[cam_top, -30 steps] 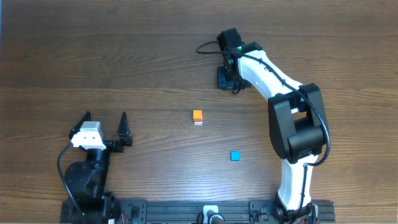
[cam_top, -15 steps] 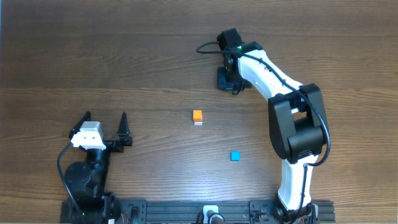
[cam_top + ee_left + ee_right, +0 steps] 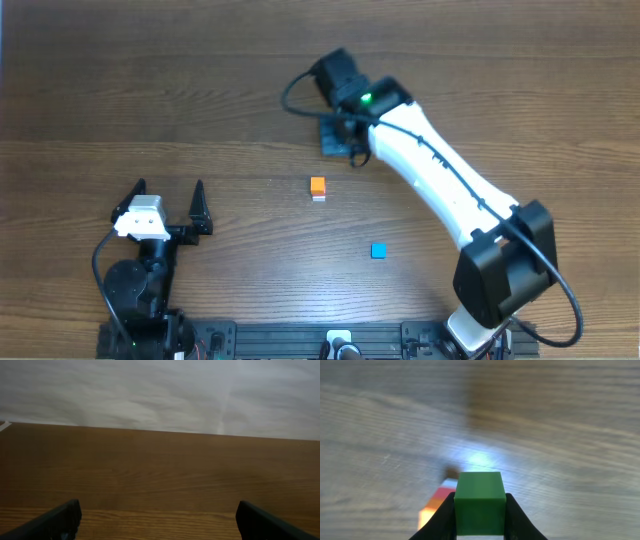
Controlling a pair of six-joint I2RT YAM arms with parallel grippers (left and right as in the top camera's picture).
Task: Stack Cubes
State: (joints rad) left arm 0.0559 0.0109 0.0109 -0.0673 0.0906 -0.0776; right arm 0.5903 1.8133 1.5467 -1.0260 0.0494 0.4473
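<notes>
An orange cube (image 3: 317,185) sits on a white cube (image 3: 318,198) at the table's middle. A blue cube (image 3: 378,251) lies alone nearer the front, to the right. My right gripper (image 3: 338,140) hangs lifted behind the stack, shut on a green cube (image 3: 479,491). In the right wrist view the orange cube (image 3: 436,505) shows just beyond and to one side of the green cube, partly hidden by it. My left gripper (image 3: 168,195) rests open at the front left, far from all cubes, with nothing between its fingers (image 3: 57,521).
The wooden table (image 3: 200,90) stretches bare around the cubes. A pale wall (image 3: 160,390) rises beyond the table's edge in the left wrist view. The right arm (image 3: 450,190) slants across the right half of the table.
The right arm has swung left and slightly toward the front, carrying the green cube toward the orange-on-white stack. The left arm has kept still.
</notes>
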